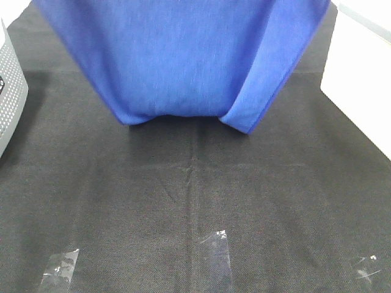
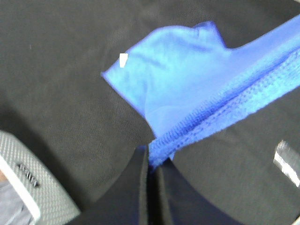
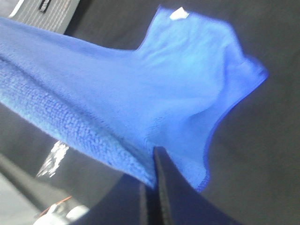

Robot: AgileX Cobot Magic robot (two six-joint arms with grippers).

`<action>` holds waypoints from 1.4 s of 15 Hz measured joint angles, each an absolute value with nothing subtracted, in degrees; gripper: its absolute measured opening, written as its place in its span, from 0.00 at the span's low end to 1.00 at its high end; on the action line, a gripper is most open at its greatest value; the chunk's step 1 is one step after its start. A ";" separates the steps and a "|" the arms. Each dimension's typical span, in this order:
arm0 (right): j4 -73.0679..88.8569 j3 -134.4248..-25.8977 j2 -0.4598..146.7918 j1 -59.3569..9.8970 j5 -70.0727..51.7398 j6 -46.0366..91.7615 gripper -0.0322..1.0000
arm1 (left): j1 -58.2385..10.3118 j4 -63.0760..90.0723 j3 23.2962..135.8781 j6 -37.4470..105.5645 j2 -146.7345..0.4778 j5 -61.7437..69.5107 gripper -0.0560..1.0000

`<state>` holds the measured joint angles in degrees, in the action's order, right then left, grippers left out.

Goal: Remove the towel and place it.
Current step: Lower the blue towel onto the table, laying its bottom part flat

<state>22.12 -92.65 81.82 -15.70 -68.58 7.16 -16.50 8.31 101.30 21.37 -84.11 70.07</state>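
Note:
The bright blue towel (image 1: 183, 55) hangs in the air over the far part of the black table cloth (image 1: 195, 201), stretched wide with its lower edge sagging above the cloth. Both grippers are out of sight in the exterior view, above its top edge. In the left wrist view my left gripper (image 2: 151, 161) is shut on a stitched edge of the towel (image 2: 187, 89), whose white tag (image 2: 123, 60) shows at a hanging corner. In the right wrist view my right gripper (image 3: 154, 164) is shut on another edge of the towel (image 3: 154, 84).
A grey perforated box (image 1: 9, 91) stands at the left edge of the table and also shows in the left wrist view (image 2: 33, 183). Strips of clear tape (image 1: 215, 247) lie on the near part of the cloth. A white surface (image 1: 360, 79) borders the cloth on the right.

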 joint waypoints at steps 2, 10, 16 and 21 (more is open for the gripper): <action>24.41 -88.46 79.81 -15.76 -68.41 7.22 0.04 | -16.62 7.39 97.75 21.94 -82.33 69.73 0.05; 25.67 -75.34 72.88 -15.76 -67.84 15.99 0.04 | -16.62 11.00 86.97 22.00 -80.56 69.56 0.05; 28.02 -65.37 68.07 -15.76 -67.21 21.03 0.04 | -16.79 14.27 77.81 20.23 -71.85 69.50 0.05; 29.34 -58.79 62.85 -15.76 -67.21 25.04 0.04 | -16.79 18.56 67.61 19.37 -65.89 69.16 0.05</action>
<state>29.34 -58.79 62.85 -15.76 -67.21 25.04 -16.79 18.56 67.61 19.37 -65.89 69.16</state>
